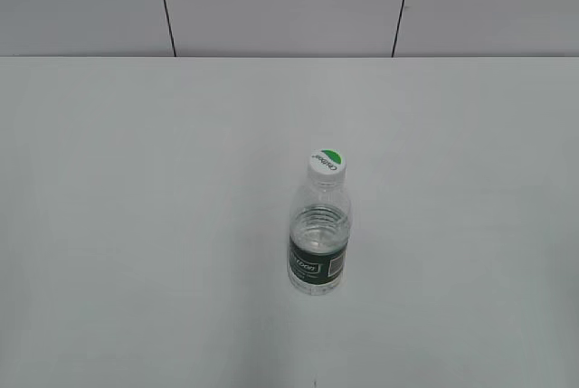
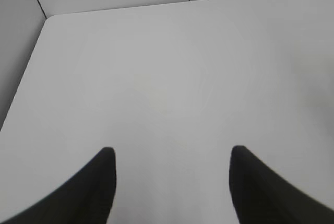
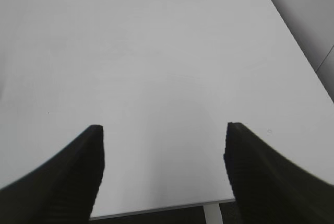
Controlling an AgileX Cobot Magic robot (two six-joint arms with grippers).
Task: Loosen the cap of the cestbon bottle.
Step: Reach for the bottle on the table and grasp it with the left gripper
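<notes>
The cestbon bottle (image 1: 319, 239) stands upright on the white worktop (image 1: 136, 225), just toward five o'clock of the exterior view's centre, dark green label low on its ribbed body. The cap (image 1: 327, 161) sits on the neck, green half-circle facing up. Neither arm shows in that view. Over on the wrist cameras, the left claw (image 2: 172, 153) is part open over bare worktop, gripping nothing; the right claw (image 3: 163, 130) is wide apart and likewise empty.
</notes>
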